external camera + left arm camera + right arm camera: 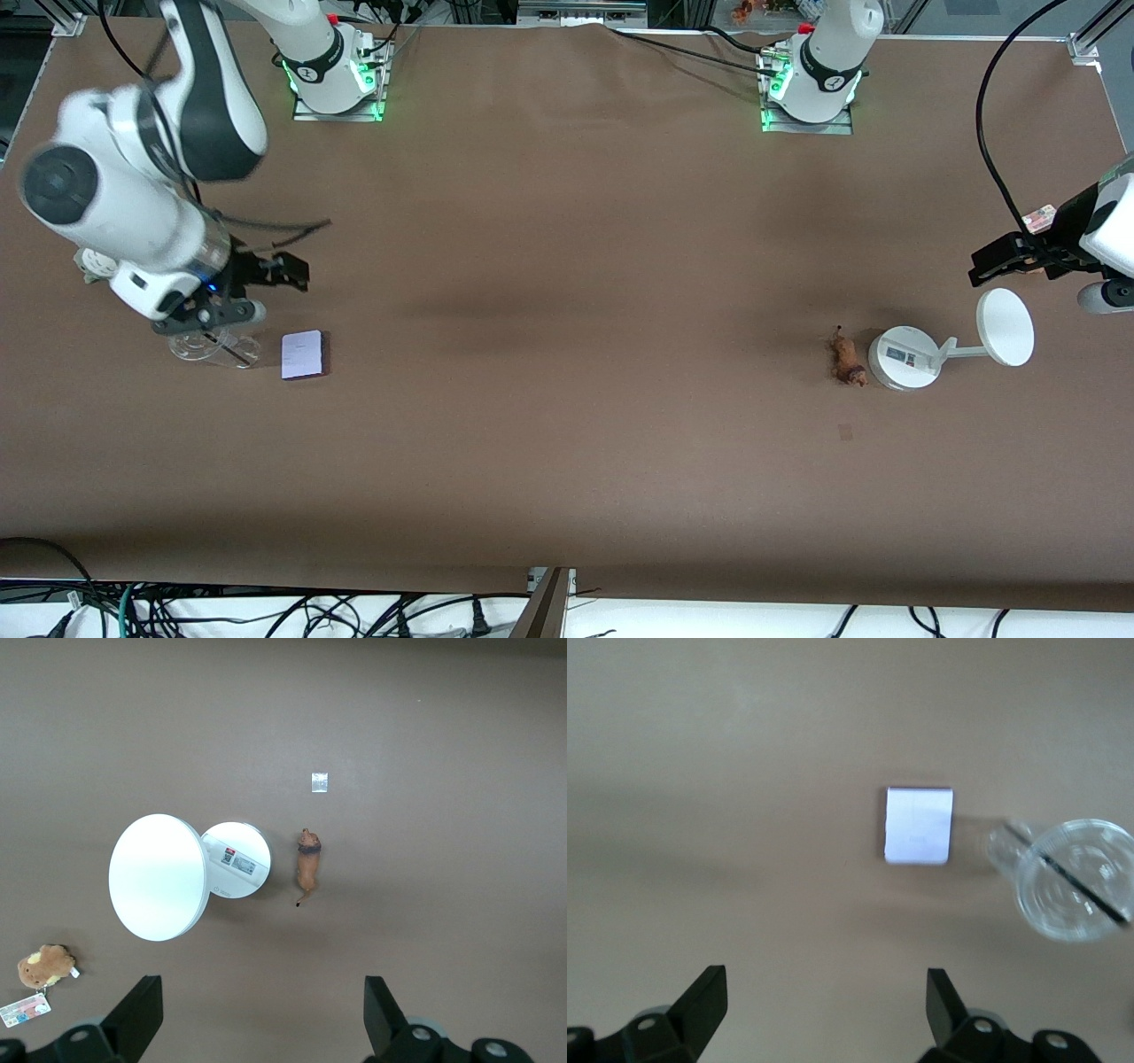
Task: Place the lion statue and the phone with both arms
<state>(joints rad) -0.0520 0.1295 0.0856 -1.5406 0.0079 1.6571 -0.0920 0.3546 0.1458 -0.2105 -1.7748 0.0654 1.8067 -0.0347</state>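
While I hover, fingers down:
Left gripper (257, 1019): spread wide over lion statue (307, 865)
Right gripper (824, 1014): spread wide, empty, over phone (919, 825)

Robotics lab. Two arm bases (337, 75) bolted on metal plates with green status lights at the table (567, 461) edge, aluminium frame rails along the top, loose black cables (266, 611) bundled on the floor below; table covered in plain brown cloth, a few small test props scattered on it.
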